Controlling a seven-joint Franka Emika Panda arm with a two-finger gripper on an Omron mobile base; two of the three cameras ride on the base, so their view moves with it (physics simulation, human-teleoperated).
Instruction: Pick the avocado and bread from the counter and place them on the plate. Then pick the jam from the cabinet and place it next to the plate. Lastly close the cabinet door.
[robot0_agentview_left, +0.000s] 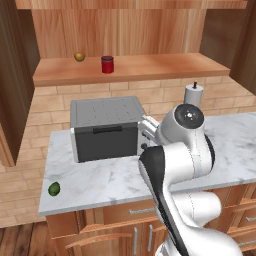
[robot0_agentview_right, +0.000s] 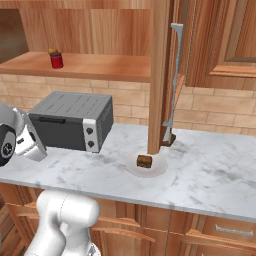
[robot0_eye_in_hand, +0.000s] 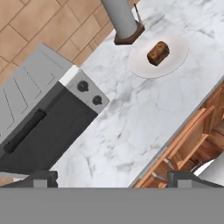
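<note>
The bread (robot0_eye_in_hand: 158, 52) lies on the white plate (robot0_eye_in_hand: 177, 59), which sits on the marble counter (robot0_eye_in_hand: 127, 118) under the edge of the open cabinet door (robot0_agentview_right: 159, 75). Far off, at the counter's front left corner, lies the dark green avocado (robot0_agentview_left: 54, 188). The red jam (robot0_agentview_left: 107, 64) stands on the cabinet shelf (robot0_agentview_left: 150, 67). My gripper (robot0_eye_in_hand: 112, 180) hovers in front of the toaster oven. It is open, its two tips are wide apart and nothing is between them.
A grey toaster oven (robot0_agentview_left: 105, 127) takes up the counter's back left. A yellowish-brown fruit (robot0_agentview_left: 79, 56) sits on the shelf left of the jam. A grey cylinder on a dark base (robot0_eye_in_hand: 120, 17) stands behind the plate. Wooden drawers (robot0_eye_in_hand: 192, 140) run under the counter edge.
</note>
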